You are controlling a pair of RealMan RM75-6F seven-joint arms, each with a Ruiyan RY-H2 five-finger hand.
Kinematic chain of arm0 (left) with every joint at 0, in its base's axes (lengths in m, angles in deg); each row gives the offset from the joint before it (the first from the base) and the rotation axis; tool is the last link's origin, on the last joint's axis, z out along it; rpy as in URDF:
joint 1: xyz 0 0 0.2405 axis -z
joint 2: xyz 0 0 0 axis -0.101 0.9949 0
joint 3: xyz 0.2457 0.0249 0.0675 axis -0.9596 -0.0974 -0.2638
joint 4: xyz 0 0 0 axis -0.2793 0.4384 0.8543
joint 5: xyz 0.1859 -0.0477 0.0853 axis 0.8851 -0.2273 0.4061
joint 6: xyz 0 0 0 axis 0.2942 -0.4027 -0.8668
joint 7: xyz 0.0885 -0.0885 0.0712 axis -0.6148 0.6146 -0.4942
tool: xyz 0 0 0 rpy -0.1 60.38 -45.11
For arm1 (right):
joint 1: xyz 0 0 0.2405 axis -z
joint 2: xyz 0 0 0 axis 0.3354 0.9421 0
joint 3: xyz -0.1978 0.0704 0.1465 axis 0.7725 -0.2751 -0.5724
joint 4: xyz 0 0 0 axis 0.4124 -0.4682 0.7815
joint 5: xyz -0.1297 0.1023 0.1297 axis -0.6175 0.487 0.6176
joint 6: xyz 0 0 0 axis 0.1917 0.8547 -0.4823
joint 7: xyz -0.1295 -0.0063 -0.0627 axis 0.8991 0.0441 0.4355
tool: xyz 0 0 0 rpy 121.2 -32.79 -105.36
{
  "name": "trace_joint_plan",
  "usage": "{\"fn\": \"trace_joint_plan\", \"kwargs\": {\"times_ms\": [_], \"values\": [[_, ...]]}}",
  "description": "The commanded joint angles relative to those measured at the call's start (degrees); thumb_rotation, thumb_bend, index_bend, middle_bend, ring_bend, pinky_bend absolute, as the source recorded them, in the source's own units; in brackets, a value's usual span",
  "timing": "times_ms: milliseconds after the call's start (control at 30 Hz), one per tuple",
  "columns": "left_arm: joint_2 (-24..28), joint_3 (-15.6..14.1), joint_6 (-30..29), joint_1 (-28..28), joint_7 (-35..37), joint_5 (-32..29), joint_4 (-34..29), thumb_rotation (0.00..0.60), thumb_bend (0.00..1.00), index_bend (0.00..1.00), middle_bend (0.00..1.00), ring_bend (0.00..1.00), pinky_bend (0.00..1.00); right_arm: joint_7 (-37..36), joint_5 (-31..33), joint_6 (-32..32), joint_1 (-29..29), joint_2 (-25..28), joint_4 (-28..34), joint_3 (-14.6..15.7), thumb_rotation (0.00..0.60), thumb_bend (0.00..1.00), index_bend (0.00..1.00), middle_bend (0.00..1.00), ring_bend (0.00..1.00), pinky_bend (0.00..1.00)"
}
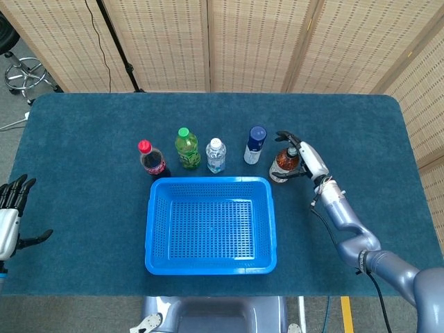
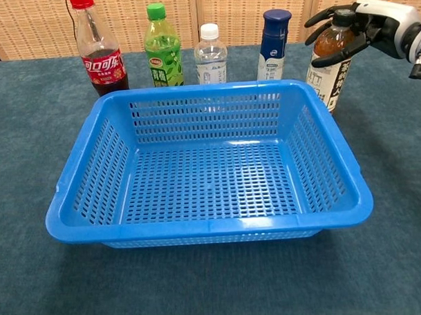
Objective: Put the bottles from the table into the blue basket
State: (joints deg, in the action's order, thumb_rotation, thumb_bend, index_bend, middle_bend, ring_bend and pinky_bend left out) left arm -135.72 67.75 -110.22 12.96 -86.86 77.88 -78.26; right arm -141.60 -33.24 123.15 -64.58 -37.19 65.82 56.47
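Observation:
Five bottles stand in a row behind the blue basket (image 1: 208, 182) (image 2: 194, 89): a red-capped cola bottle (image 1: 152, 161) (image 2: 100, 61), a green bottle (image 1: 186, 149) (image 2: 163, 55), a small water bottle (image 1: 216, 156) (image 2: 210, 57), a navy bottle (image 1: 255, 144) (image 2: 274, 45) and a brown tea bottle (image 1: 279, 165) (image 2: 328, 70). My right hand (image 1: 305, 158) (image 2: 372, 20) is at the tea bottle's top from the right, fingers curved around its neck and thumb across its shoulder, half closed. The bottle stands upright on the table. My left hand (image 1: 8, 218) hovers open at the table's left edge.
The basket is empty and sits mid-table toward the front. The tea bottle stands just off the basket's far right corner, the navy bottle close to its left. Folding screens line the back; a stool (image 1: 24, 73) stands off the far left.

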Motion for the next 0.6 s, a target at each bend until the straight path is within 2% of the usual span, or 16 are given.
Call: {"fn": "trace_joint_plan", "kwargs": {"times_ms": [33,133,300,400,433,600], "values": [[0.23,-0.02,-0.09,-0.08,0.56,0.13,0.07,0.6,0.03,0.0,0.0,0.0,0.0,0.53,2.13,2.15,0.24,-2.17,-2.57,-1.68,0.6,0.04,0.59,0.7,0.61,0.81],[0.44,-0.14,-0.29,-0.18,1.33,0.59,0.04,0.6,0.03,0.0,0.0,0.0,0.0,0.7,2.13,4.21,1.07,-1.78,-2.03,-1.9,0.6,0.11,0.62,0.72,0.65,0.87],[0.57,-0.39,-0.39,-0.25,1.79,1.13,0.17,0.6,0.03,0.0,0.0,0.0,0.0,2.0,1.36,7.09,2.02,0.55,1.1,-2.07,0.6,0.15,0.62,0.73,0.65,0.9],[0.66,-0.43,-0.45,-0.27,2.09,1.28,0.13,0.6,0.03,0.0,0.0,0.0,0.0,2.82,0.76,9.48,2.76,3.47,5.31,-2.7,0.6,0.15,0.63,0.73,0.66,0.9],[0.76,-0.45,-0.73,-0.35,2.41,1.6,0.02,0.6,0.03,0.0,0.0,0.0,0.0,2.27,-0.57,13.04,3.46,6.97,10.71,-3.98,0.6,0.15,0.63,0.73,0.66,0.9],[0.98,-0.62,-1.22,-0.64,3.23,2.03,-0.05,0.6,0.03,0.0,0.0,0.0,0.0,0.95,-1.32,14.05,5.67,18.62,29.0,-6.01,0.6,0.16,0.63,0.73,0.66,0.9]]}}
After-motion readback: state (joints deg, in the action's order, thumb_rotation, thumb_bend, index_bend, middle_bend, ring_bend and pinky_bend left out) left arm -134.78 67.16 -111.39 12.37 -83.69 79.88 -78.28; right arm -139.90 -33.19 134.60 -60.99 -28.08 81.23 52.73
